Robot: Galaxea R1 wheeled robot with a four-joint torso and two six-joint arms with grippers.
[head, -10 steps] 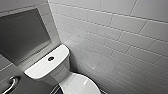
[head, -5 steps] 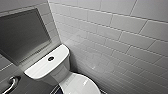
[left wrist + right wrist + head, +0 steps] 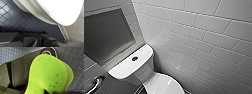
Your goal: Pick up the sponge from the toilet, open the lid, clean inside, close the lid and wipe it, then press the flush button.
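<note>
- Head view: the white tank top (image 3: 130, 65) runs slantwise from the near left to the far corner, with the flush button (image 3: 134, 58) in its middle. The lid (image 3: 163, 85) lies down on the bowl on the near side of the tank, so it is not yet opened.
- The white tiled wall (image 3: 201, 50) stands just right of the toilet, so that side looks tight. Left of the tank there is a dark framed panel (image 3: 107, 35) above and a chrome rail (image 3: 94, 85) lower down.
- Left wrist view: the lid (image 3: 65, 10) and the bowl's rim (image 3: 37, 15) sit close above the dark blue tiled floor (image 3: 15, 18). The left arm seems low beside the bowl and is probably the nearer one to the lid's edge. Whether the left jaws are open or closed cannot be told.
- Right wrist view: the sponge (image 3: 50, 75) is bright green and clear of the floor tiles (image 3: 76, 59), and the right jaws appear closed on its near end. Its long axis runs outward from the jaws.
</note>
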